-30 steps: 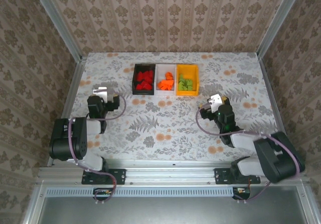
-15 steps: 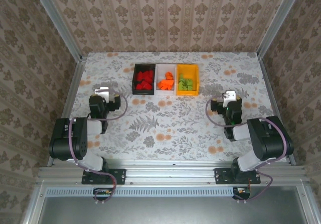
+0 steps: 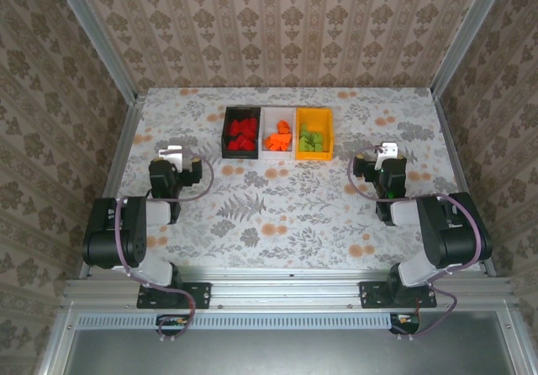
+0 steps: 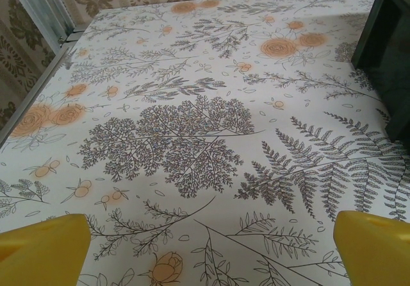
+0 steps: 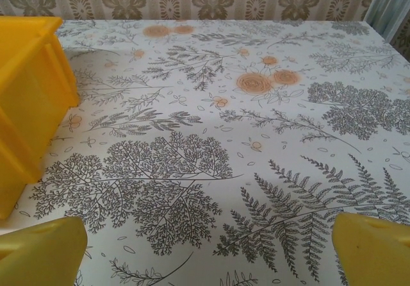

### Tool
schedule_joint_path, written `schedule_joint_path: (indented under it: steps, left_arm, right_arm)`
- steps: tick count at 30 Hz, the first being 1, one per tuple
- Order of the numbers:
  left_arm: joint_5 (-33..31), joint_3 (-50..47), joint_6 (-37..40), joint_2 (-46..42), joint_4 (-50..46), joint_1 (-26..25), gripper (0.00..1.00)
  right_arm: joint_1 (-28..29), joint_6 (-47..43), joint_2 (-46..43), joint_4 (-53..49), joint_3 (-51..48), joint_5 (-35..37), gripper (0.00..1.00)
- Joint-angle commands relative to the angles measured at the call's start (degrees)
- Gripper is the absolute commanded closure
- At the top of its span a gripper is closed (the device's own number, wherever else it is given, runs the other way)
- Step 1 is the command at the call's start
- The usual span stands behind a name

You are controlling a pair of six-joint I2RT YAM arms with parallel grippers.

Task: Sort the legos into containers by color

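Observation:
Three containers stand in a row at the back middle of the table. The black bin holds red legos, the white bin holds orange legos, and the yellow-orange bin holds light green legos. My left gripper rests low over the table, left of the bins, and is open with nothing between its yellow fingers. My right gripper sits right of the bins, also open and empty. Bare patterned cloth lies between its fingers. The yellow-orange bin is at its left.
A floral tablecloth covers the table. Metal frame posts and wallpapered walls close it in at the left, right and back. The black bin's corner is at the right of the left wrist view.
My right arm has folded back, and its gripper has swung to the right and a little farther from the bins. The left gripper has barely shifted. Both stay open.

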Motion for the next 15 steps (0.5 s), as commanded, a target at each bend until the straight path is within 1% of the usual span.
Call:
schedule_joint_path:
  steps: [1, 11, 15]
  left_arm:
    - [1.8, 0.0, 0.1, -0.5, -0.1, 0.9, 0.00]
    - [2.1, 0.2, 0.2, -0.4, -0.4, 1.0, 0.00]
    - [3.3, 0.5, -0.2, -0.3, -0.8, 1.6, 0.00]
  right_arm:
    - [0.1, 0.8, -0.6, -0.3, 0.3, -0.8, 0.00]
    - [0.1, 0.8, -0.6, -0.3, 0.3, -0.8, 0.00]
    - [0.1, 0.8, -0.6, -0.3, 0.3, -0.8, 0.00]
